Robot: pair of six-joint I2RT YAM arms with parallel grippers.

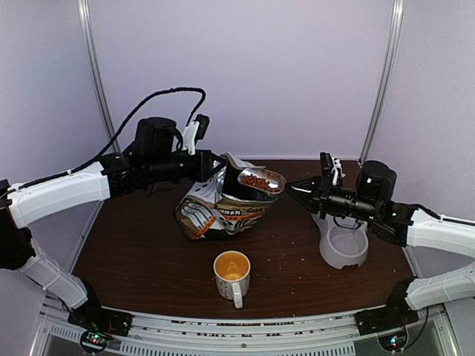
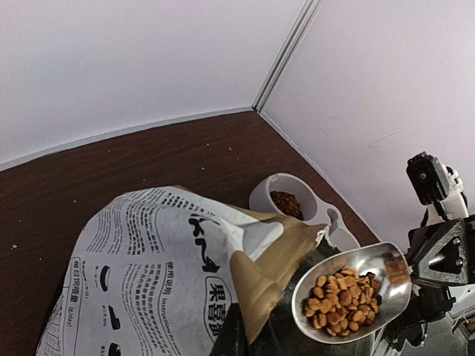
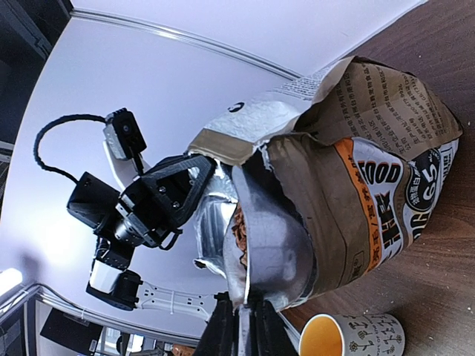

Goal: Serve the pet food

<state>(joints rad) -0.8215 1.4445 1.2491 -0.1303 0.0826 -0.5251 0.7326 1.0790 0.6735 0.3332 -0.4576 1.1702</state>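
reddish-brown pet food (image 1: 260, 180) lies heaped in a shiny metal scoop (image 2: 386, 278), held in the air just above the torn mouth of the bag (image 1: 215, 211). the right arm's jaws are pressed together on the scoop's handle. the left arm's jaws pinch the bag's upper lip and hold it open. a small amount of the same kibble already sits in one well of the pale double bowl (image 1: 343, 248), which stands under the right arm on the right of the counter (image 1: 133, 252).

the pellets look dry, light and loose, so they will likely roll off at any tilt or jerk. the scoop should stay level and be held by its handle, as it is now. the bag is thin, crinkled paper-and-foil, soft and prone to slumping, so its stiffer top edge seems the best place to take it.

the counter is dark brown wood grain, smooth, with a few specks scattered on it. an orange-lined mug (image 1: 232, 273) stands near the front, well apart from the bowl. plain lilac-white walls (image 1: 260, 74) with metal corner strips close in the back and sides.
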